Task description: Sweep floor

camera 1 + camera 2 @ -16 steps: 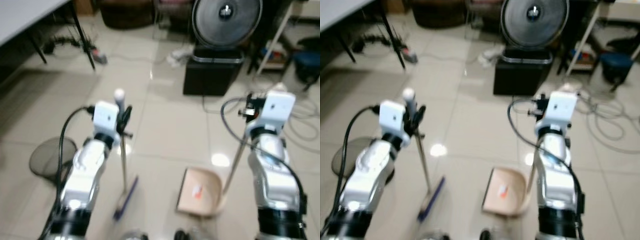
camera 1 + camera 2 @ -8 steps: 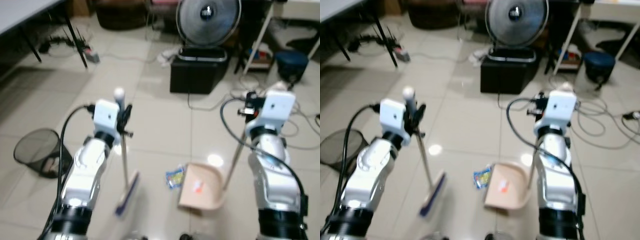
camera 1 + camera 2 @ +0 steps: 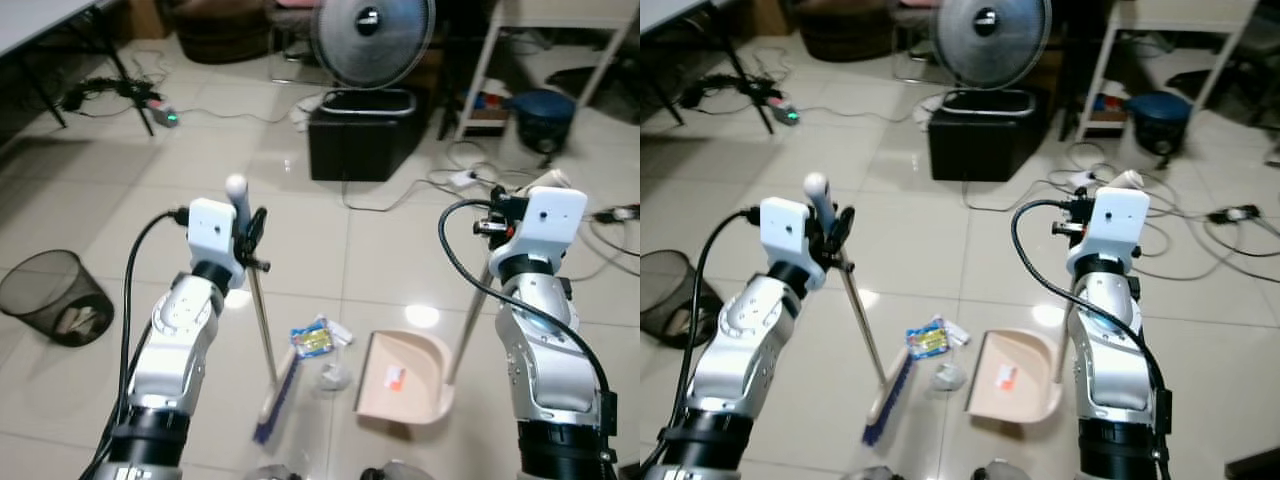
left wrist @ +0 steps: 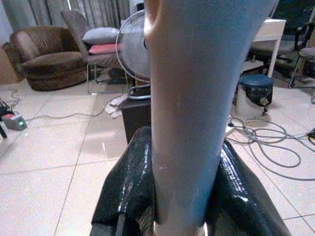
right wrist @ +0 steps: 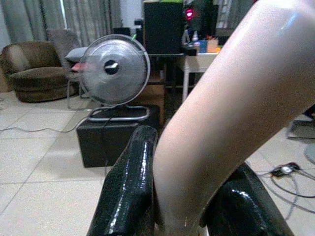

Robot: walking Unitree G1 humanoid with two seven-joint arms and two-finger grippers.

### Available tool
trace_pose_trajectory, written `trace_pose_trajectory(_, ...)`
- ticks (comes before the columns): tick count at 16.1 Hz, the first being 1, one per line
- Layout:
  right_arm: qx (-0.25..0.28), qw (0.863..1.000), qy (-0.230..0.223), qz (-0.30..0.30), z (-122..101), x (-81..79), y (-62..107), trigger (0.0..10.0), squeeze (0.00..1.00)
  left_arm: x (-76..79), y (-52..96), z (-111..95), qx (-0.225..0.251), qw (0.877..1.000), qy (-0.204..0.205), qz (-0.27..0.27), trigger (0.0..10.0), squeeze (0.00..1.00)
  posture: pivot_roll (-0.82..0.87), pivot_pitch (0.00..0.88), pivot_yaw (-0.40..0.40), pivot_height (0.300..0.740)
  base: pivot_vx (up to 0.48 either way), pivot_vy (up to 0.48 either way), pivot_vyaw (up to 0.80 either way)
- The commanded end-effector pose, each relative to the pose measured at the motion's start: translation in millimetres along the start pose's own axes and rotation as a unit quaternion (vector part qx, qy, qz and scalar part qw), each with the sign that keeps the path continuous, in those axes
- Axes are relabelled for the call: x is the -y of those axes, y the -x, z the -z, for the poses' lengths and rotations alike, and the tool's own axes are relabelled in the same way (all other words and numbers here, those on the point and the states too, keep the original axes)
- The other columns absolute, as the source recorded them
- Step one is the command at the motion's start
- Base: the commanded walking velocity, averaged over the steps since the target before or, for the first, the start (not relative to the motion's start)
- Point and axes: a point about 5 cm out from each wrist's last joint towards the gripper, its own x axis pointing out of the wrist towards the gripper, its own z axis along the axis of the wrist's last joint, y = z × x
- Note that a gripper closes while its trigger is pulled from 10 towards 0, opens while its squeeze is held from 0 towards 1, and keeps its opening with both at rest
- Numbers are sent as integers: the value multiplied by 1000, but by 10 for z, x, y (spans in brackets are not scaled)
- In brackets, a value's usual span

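- The left gripper [image 3: 246, 232], left of centre in the head views, is clamped on the broom [image 3: 263, 340]. Its thin metal pole slants down to a blue-bristled head on the floor [image 3: 330, 240] at lower centre.
- The right gripper [image 3: 500, 222], at right of frame, is clamped on the dustpan [image 3: 405, 380] handle. The pale, smooth plastic pan rests on the floor with its open mouth toward frame left.
- The key relation: the litter lies between brush and pan. A blue-and-yellow wrapper [image 3: 313, 340] sits just beside the broom pole, and a small clear crumpled piece [image 3: 333, 377] lies nearer the pan's mouth.
- The broom head's long axis runs roughly up and down the frame, about parallel to the pan's lip, so a push toward frame right should carry the litter in.
- The tiles are glossy and pale, probably slick enough for light scraps to slide or skip.
- A mesh bin [image 3: 52, 297] stands at far left, well apart.
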Motion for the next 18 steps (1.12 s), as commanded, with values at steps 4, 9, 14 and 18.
trace_pose_trajectory(4, 16, 1000, -18, -12, -80, -78, -12, 10000, 0, -95, -17, -110, 17, 999, -25, -19, 10000, 0, -36, 80, 75, 740, 0, 0, 0)
trace_pose_trajectory(9, -3, 1000, -28, -13, -8, -101, -7, 10000, 0, -104, -22, -140, 33, 998, -45, -20, 10000, 0, -37, 73, 77, 740, 115, 0, -261)
trace_pose_trajectory(14, -3, 1000, -14, -12, 16, -94, -11, 10000, 0, -138, -23, -158, 41, 997, -55, -37, 10000, 0, -38, 66, 78, 740, 357, 0, -249)
trace_pose_trajectory(18, -4, 1000, 4, -29, 43, -130, -21, 10000, 0, -155, 0, -134, 39, 997, -58, -45, 10000, 0, -37, 62, 72, 740, 371, 0, 0)
